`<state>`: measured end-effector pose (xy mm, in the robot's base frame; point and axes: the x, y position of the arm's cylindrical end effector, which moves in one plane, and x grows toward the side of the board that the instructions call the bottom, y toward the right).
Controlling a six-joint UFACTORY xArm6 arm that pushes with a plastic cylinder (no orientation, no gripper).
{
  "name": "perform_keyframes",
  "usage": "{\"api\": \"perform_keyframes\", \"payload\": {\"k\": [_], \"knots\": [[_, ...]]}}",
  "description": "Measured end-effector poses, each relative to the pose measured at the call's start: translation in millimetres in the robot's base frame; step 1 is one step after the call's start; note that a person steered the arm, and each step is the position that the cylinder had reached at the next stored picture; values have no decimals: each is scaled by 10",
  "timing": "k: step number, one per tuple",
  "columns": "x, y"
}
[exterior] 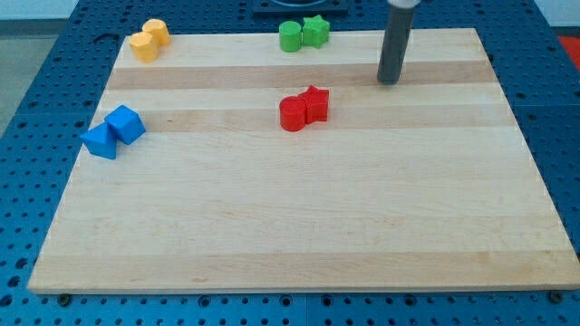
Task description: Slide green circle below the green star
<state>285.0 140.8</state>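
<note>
The green circle (290, 37) sits near the board's top edge, touching the left side of the green star (315, 31). My tip (389, 81) rests on the board to the right of and below both green blocks, well apart from them. The rod rises straight up out of the view's top.
A red circle (294, 113) and red star (315, 103) touch each other near the board's middle. A blue cube (125, 123) and blue triangle (99, 140) sit at the left. Two yellow blocks (149, 40) sit at the top left. The wooden board (299, 226) lies on a blue pegboard.
</note>
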Motion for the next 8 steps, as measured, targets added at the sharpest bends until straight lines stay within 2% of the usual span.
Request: {"api": "perform_keyframes", "payload": {"k": [1, 2, 3, 6, 7, 8], "knots": [[-507, 89], [-285, 48], [-98, -460], [-190, -2894], [-865, -3054], [-938, -2966]]}}
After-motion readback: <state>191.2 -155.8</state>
